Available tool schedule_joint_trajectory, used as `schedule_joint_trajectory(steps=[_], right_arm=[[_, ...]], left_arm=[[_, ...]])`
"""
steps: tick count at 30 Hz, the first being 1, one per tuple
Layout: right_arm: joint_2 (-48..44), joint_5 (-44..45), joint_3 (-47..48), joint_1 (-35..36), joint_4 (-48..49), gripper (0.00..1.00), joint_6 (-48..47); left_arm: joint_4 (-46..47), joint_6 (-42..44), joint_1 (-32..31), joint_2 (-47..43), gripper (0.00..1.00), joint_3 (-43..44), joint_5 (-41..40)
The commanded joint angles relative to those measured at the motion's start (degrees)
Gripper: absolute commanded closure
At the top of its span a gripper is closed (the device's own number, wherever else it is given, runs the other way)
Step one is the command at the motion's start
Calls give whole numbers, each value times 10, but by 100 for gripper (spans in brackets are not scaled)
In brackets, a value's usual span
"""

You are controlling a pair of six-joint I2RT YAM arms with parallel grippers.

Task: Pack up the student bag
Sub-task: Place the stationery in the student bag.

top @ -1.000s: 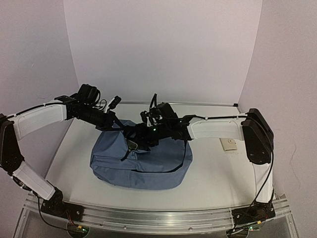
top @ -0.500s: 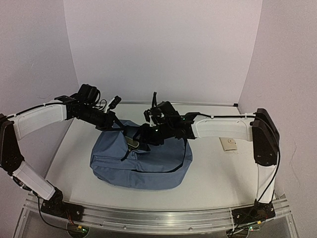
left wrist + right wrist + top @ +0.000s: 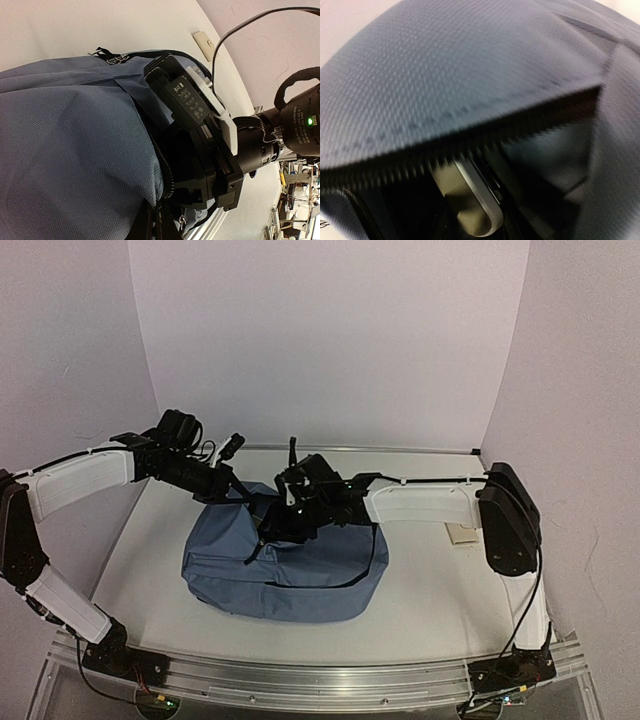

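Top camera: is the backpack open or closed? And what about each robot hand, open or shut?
Backpack: lying on the table, zipper mouth open.
Left hand: shut, pinching the Backpack's rim.
Right hand: tips inside the mouth; open or shut, can't tell.

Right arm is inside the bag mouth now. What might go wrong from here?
1. The right pincer sits deep in the opening of the student bag, close under the zipper teeth. Pulling out, it may snag them and drag the bag along.
2. The opening seems to be held up only by the left pincer, clamped at the rim. If the fabric slips, the mouth may collapse onto the right pincer.
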Motion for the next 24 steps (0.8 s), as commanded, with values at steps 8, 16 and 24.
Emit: schedule_joint_trajectory(steps=[8, 16, 24], right_arm=[[73, -54, 79, 16, 94, 67, -19], [76, -88, 47, 20, 218, 65, 9], [-47, 31, -65, 23, 236, 38, -19]], left_arm=[[36, 7, 5, 0, 100, 14, 40], [41, 3, 5, 3, 100, 13, 45], [44, 6, 5, -14, 100, 6, 16]])
